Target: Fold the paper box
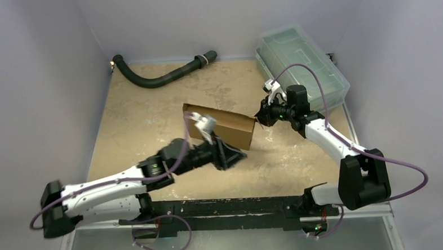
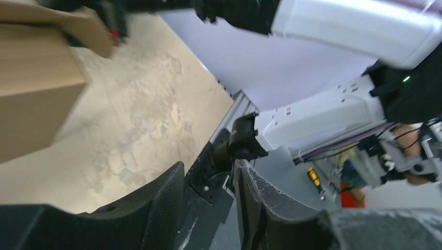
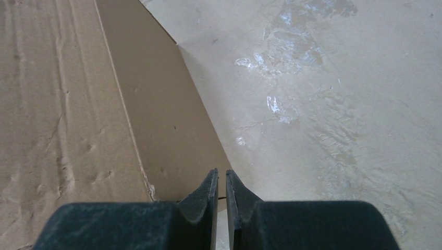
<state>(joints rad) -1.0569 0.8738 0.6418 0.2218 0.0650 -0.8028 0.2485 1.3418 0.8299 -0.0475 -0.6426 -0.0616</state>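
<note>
Mottled tan worktop [image 1: 151,117] carries plain brown corrugated paper box [image 1: 231,130], unprinted; I see left jaws apart, empty, right jaws nearly together.

2 white arms [image 1: 98,192], black joints [image 1: 357,181], purple cables [image 1: 405,190], black left claw [image 2: 209,172], right claw [image 3: 221,179].

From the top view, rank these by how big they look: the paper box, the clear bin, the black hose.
1. clear bin
2. paper box, partly covered
3. black hose: the longest of the three, but thin, so it covers the least area
</note>
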